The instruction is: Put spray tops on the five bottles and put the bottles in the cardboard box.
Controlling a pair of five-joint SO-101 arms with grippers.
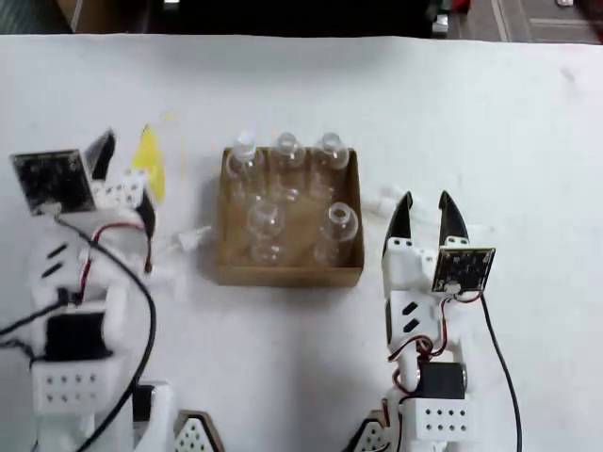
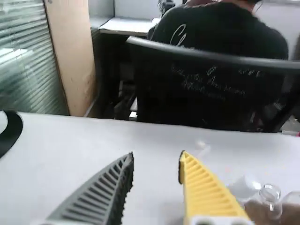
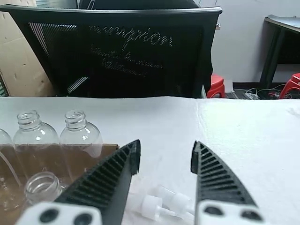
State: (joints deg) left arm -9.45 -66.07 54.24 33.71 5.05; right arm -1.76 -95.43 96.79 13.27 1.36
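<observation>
Hovering right gripper [image 1: 424, 200] [image 3: 165, 150], wide open, empty, over loose spray tops [image 3: 159, 204] beside cardboard box [image 1: 290, 274]. Left gripper [image 2: 156, 157] open, empty too. Bottles [image 1: 283, 188] already boxed, necks look bare except the back-left one. Risk, imo: small top skids away if pinched off-centre.

Spray tops [image 3: 161, 205] sit partly hidden behind the right gripper [image 3: 165, 152] (one bottle [image 3: 3, 145] is cut by the edge).

The white plastic left arm [image 1: 58, 268] and right arm [image 1: 410, 306] carry red and black cables [image 1: 497, 353]. The left gripper [image 2: 156, 161] has ribbed fingers [image 2: 103, 192], grey and yellow; those of the right gripper [image 3: 165, 152] seem black.
</observation>
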